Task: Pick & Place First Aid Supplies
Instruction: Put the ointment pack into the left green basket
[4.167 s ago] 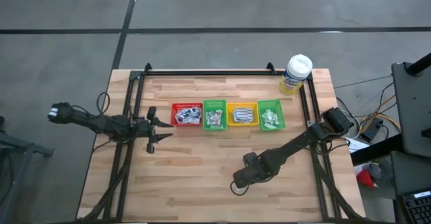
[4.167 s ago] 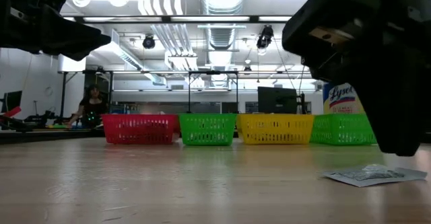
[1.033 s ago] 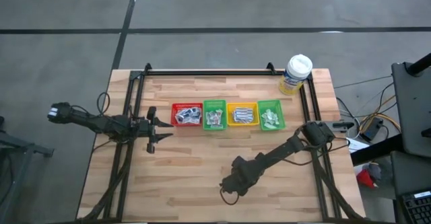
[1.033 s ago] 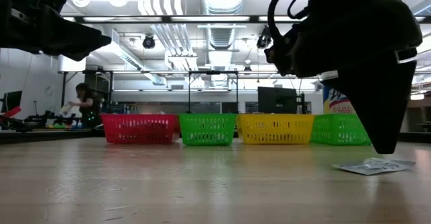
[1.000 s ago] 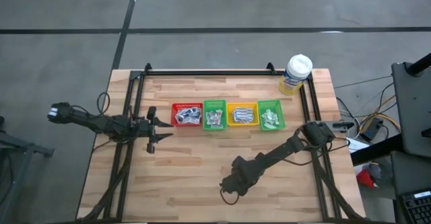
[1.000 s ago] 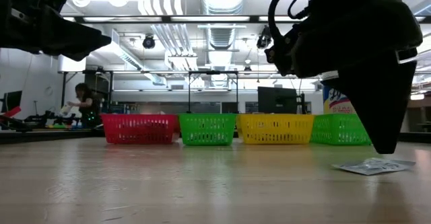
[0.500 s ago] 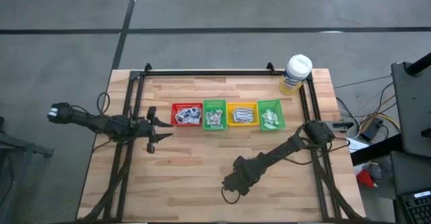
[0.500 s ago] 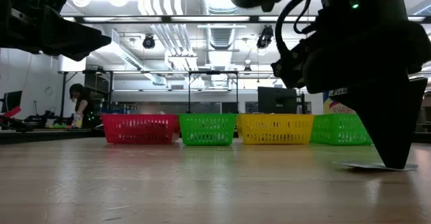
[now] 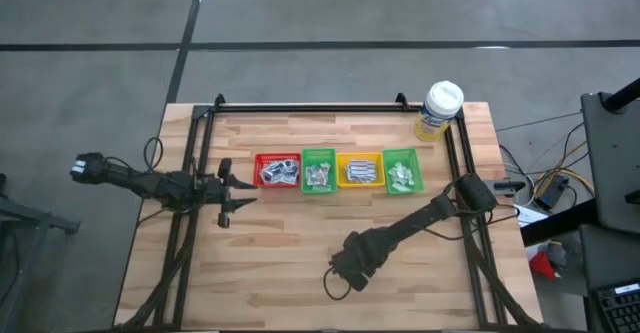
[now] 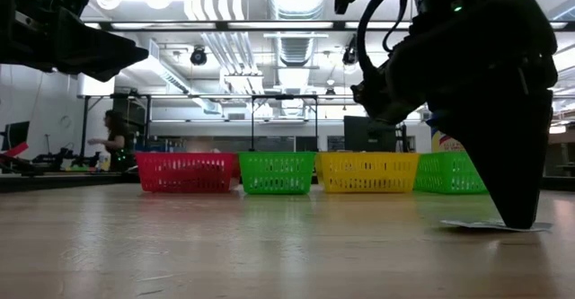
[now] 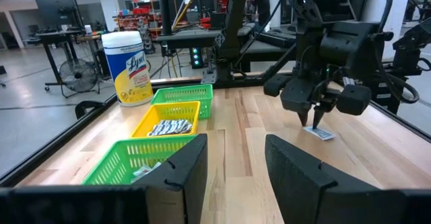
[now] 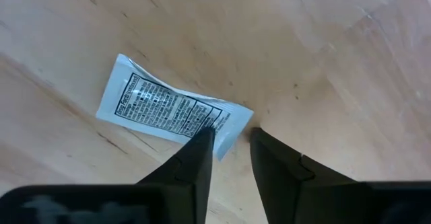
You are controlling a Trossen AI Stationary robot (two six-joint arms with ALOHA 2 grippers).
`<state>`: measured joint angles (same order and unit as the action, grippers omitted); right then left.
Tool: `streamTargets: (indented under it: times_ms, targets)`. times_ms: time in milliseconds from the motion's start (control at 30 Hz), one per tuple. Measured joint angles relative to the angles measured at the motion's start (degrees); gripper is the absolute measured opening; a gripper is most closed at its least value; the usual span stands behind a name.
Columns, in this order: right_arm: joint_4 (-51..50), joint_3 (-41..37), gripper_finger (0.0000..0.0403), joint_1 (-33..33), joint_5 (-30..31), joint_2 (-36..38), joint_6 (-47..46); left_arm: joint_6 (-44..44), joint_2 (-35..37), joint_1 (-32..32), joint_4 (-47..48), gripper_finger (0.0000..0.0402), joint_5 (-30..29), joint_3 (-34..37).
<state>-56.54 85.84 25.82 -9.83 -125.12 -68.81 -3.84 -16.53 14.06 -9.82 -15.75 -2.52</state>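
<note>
One first aid packet (image 12: 168,106), white with dark print, lies flat on the wooden table near its front, right of the middle; the low view shows it as a thin strip (image 10: 481,224). My right gripper (image 12: 229,143) points down onto the packet's end with a gap still between its fingertips. The high view hides the packet under that gripper (image 9: 343,266). More packets fill the four bins. My left gripper (image 11: 236,163) hangs open and level over the table's left side (image 9: 235,186), far from the packet. My right gripper comes from above, pointing steeply down, with its fingers on either side of one short end of the packet (image 12: 232,120). One fingertip (image 12: 202,140) stands on that end's corner, the other (image 12: 259,140) on bare wood beside it. The packet lies flat on the table.
A row of small bins stands across the table's middle: red (image 9: 277,170), green (image 9: 319,170), yellow (image 9: 360,169), green (image 9: 402,170). A white-capped bottle with a yellow label (image 9: 440,110) stands at the far right corner. A black frame (image 9: 300,106) runs round the table.
My right gripper has gone down onto the table and tipped steeper, its fingertips now at the packet's end. The packet, whose surface bulged up in the low view, now shows as a flat strip under the fingers.
</note>
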Motion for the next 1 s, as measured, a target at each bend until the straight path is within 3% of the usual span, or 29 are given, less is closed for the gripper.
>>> streamTargets:
  times_ms: [633,1000]
  targets:
    - [-0.47,-0.17,0.0013,0.0,0.66,0.42,0.52,0.0,0.0,-0.02,0.0,0.0151,0.0,0.0]
    - [-2.79,-0.56,0.0008,0.18,5.11,4.12,-0.46,-0.01,0.0,-0.01,0.0,0.0151,0.0,0.0]
